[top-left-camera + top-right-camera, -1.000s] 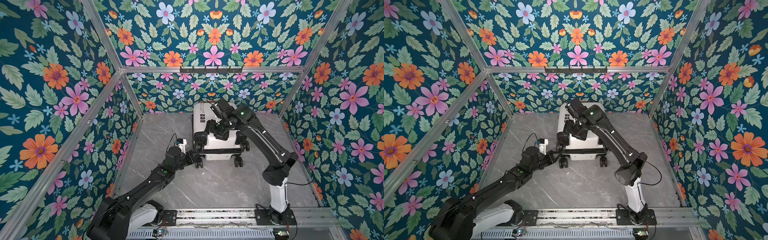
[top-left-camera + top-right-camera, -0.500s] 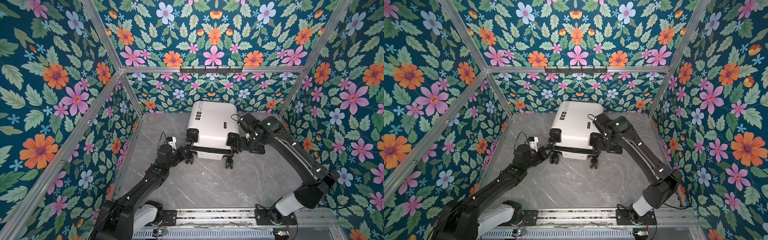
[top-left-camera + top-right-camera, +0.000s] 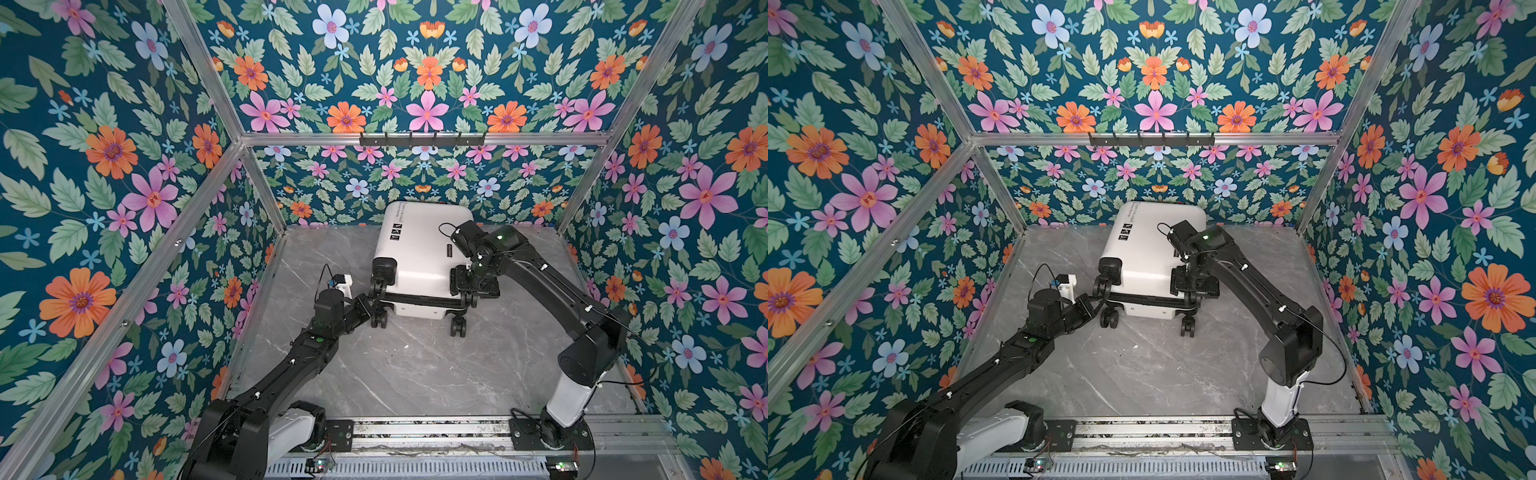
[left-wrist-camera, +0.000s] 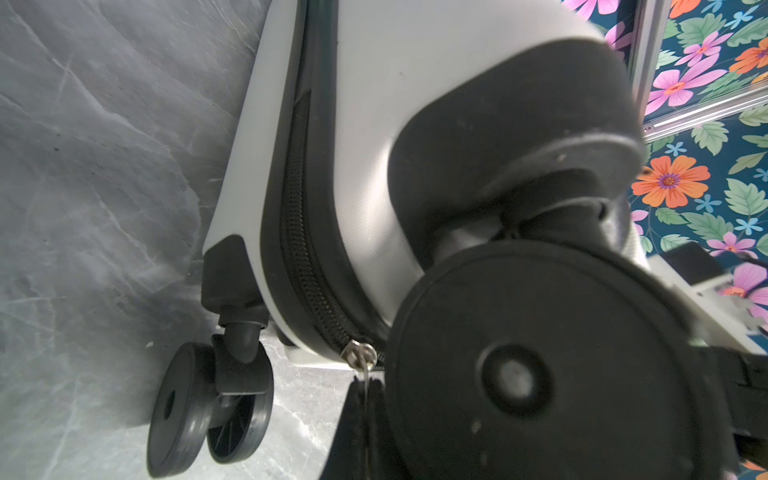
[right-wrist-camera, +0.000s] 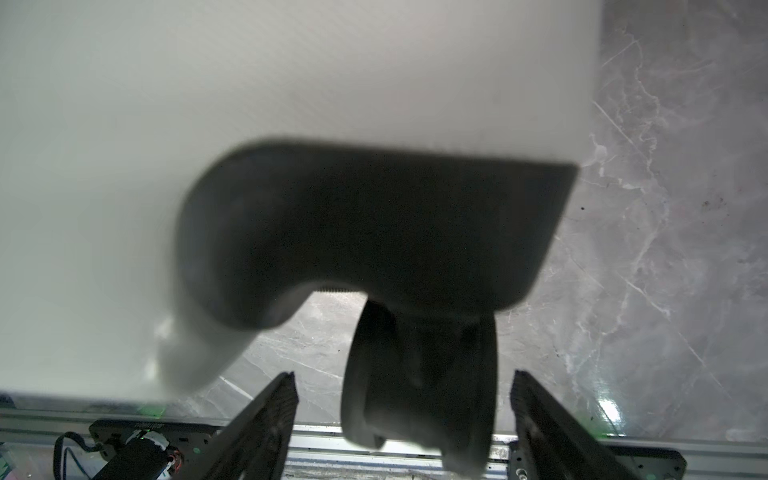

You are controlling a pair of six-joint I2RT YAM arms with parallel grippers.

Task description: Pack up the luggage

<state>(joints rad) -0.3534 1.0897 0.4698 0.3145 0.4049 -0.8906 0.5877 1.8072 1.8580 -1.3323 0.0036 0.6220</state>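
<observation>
Since white hard-shell suitcase (image 3: 419,249) lies closed, flat on tabletop (image 3: 415,374) by back wall (image 3: 415,183), shell seems stiff, smooth, slippery; probably rolls easily. Left end effector (image 4: 365,399) clamps zipper pull (image 4: 360,362); right end effector (image 5: 403,415) open astride caster wheel (image 5: 419,374), gap each side. Better hold: wheel, not shell.

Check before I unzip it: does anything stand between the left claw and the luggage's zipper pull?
Nothing visible does. The left claw is shut on the zipper pull at a wheeled corner of the luggage; a caster wheel sits beside it, not between them.
</observation>
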